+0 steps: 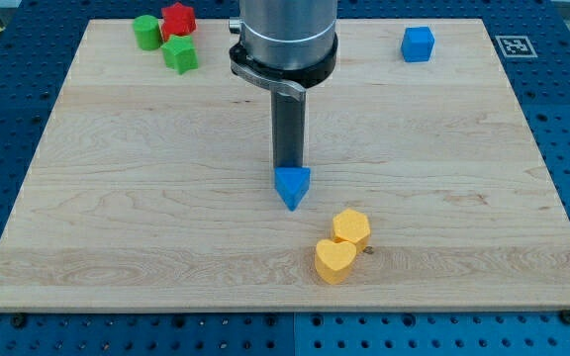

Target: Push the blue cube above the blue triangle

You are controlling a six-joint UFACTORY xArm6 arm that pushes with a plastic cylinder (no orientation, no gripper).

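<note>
The blue cube (418, 44) sits near the view's top right of the wooden board (117, 198). The blue triangle (292, 186) lies near the board's middle. My tip (287, 166) is the lower end of the dark rod, and it stands right at the triangle's upper edge, touching or nearly touching it. The cube is far to the upper right of my tip.
A red star block (178, 18), a green cylinder (147, 32) and a green block (180, 54) cluster at the top left. A yellow hexagon block (350, 227) and a yellow heart block (334, 261) lie touching, below and right of the triangle.
</note>
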